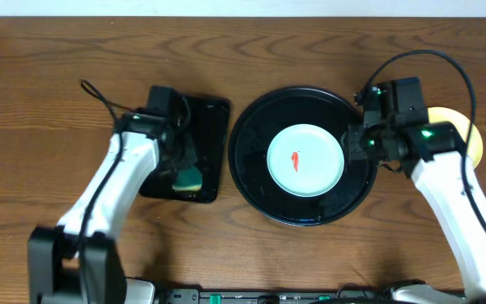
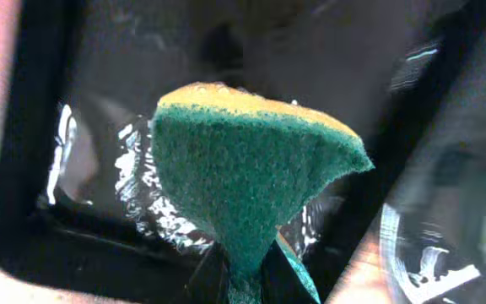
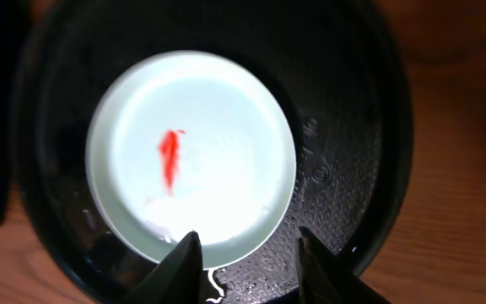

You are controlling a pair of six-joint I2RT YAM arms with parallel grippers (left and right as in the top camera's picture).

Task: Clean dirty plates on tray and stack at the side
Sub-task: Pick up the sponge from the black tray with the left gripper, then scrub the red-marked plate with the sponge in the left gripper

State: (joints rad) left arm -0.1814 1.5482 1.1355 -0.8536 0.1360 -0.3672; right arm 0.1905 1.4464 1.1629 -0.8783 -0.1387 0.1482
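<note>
the left arm slants up from the lower left and bends over the rectangular tray. its left gripper is pressed tight on the narrow end of a green and yellow sponge (inside the tray's rim; whether it touches the wet floor cannot be told). the right arm comes in from the lower right. the right gripper hovers with fingers spread and nothing between them, above the right edge of the blue-green plate. that plate lies in the middle of the round tray, a red smear near its centre and a bare black ring all around it. a yellow plate lies on the table right of the round tray, partly under the right arm. the two trays sit close, with a strip of wood between them.
</note>
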